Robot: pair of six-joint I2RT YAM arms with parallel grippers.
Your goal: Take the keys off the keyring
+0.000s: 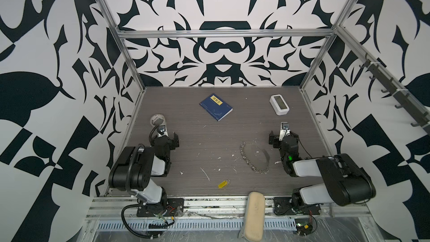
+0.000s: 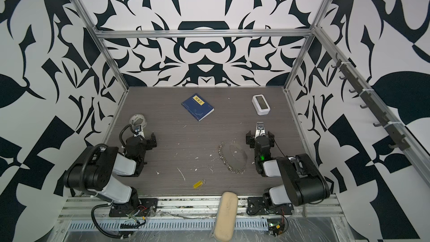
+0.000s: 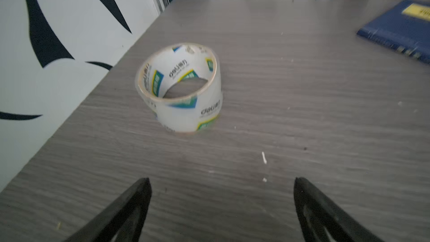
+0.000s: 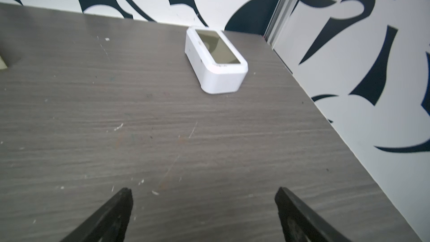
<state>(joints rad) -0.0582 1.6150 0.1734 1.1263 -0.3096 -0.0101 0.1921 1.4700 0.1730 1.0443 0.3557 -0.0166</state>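
1. The left gripper (image 3: 221,182) stood with its jaws spread wide and nothing between them. It faced the tape roll (image 3: 179,89) near the left edge of the table (image 1: 197,136).
2. The right gripper (image 4: 203,193) was likewise released and empty. It faced the white display unit (image 4: 217,59) near the far right corner.
3. The keys (image 1: 223,184), a yellow tag with a small silver ring, lay flat near the table's front edge, well apart from the keyring (image 1: 250,165) and from both grippers.
4. The keyring lay flat just beside the right arm, with its small rings strung along the side nearer the table's middle.
5. Judgement: with the tag clear of the loop and both arms folded at the sides, the removal appeared complete. No other key could be made out on the loop.
6. Clearance: the middle of the table offered open room. The blue book (image 1: 216,107) lay toward the back, and a beige case (image 1: 254,215) lay across the front rail, near the tag.
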